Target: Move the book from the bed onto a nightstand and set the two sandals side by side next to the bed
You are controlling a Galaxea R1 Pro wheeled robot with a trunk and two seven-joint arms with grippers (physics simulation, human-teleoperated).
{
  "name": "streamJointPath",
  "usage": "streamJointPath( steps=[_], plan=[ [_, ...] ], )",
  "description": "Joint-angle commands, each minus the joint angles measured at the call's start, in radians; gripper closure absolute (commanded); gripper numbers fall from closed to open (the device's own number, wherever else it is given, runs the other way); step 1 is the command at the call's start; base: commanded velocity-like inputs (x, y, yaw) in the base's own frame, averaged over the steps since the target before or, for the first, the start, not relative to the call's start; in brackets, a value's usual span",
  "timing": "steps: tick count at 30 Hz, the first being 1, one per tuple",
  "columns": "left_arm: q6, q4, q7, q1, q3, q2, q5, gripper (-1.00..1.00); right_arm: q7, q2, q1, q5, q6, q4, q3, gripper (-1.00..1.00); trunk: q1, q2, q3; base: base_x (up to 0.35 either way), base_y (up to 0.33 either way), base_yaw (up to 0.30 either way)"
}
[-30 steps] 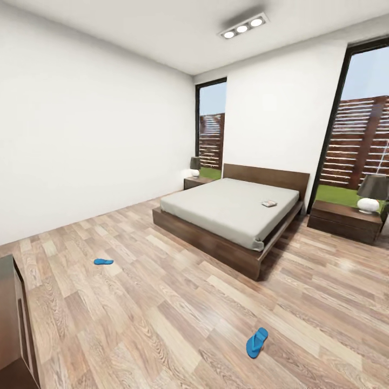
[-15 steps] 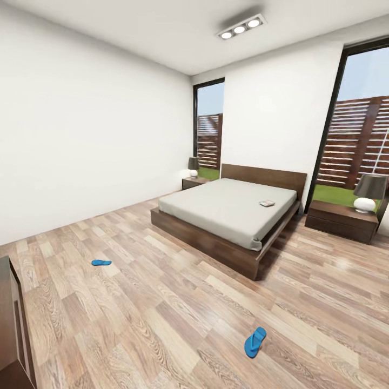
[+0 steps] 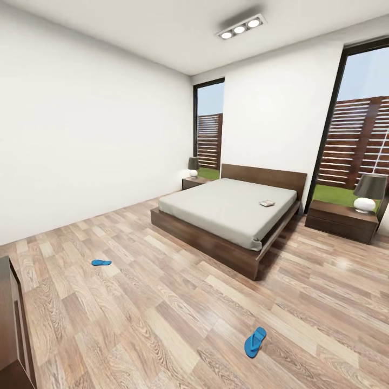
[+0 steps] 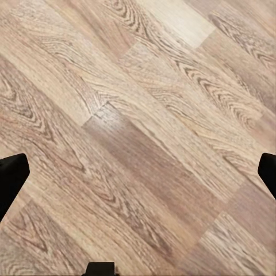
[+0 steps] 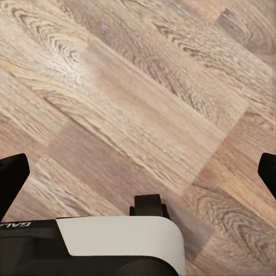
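Observation:
The bed (image 3: 227, 208) stands against the far wall, with a dark wood frame and a grey mattress. The book (image 3: 267, 203) lies on the mattress near its right edge. One blue sandal (image 3: 101, 262) rests on the floor at the left, well away from the bed. The other sandal (image 3: 255, 342) lies on the floor in the near right foreground. A nightstand (image 3: 340, 219) flanks the bed on the right, and a second nightstand (image 3: 194, 182) on the left. My left gripper (image 4: 138, 175) and right gripper (image 5: 138, 172) both hang open over bare floorboards, holding nothing.
A lamp (image 3: 369, 192) stands on the right nightstand and a smaller lamp (image 3: 193, 166) on the left one. A dark wood cabinet (image 3: 13, 329) juts in at the near left edge. Tall windows sit behind both nightstands. Wide wooden floor lies between me and the bed.
The whole head view shifted slightly between one second ago and half a second ago, so the camera moved. Since then nothing has changed, and no object has moved.

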Motion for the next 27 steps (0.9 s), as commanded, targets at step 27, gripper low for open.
streamJointPath(
  steps=[27],
  plan=[
    [-0.004,0.001,-0.002,0.000,-0.003,-0.002,0.001,-1.00,-0.001,0.001,0.000,0.000,-0.001,0.001,-0.006,-1.00,0.000,-0.001,-0.001,0.000,0.000,-0.227]
  ],
)
